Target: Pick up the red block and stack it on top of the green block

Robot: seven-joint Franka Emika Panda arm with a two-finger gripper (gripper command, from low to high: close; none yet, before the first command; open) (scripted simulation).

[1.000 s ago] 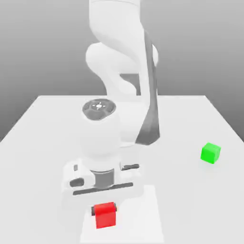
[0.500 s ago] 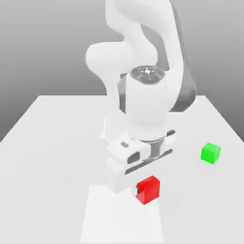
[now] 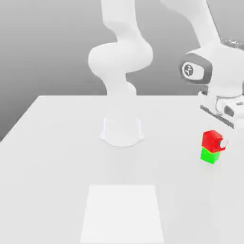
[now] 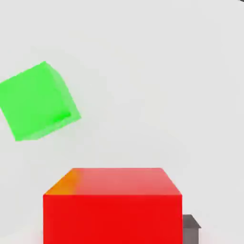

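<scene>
This is no real room at all but a bare simulated test bench, the sort built for robot trials. A plain white counter [image 3: 57,143] floats against a grey backdrop that fades from dark to light, with no walls, floor or furniture. A smooth white arm [image 3: 121,62] stands bolted at the counter's middle, and a paler square patch [image 3: 123,212] is marked on the surface. The red block [image 3: 211,139] and green block [image 3: 208,156] are flat-coloured, unmarked cubes, like rendered props.
</scene>
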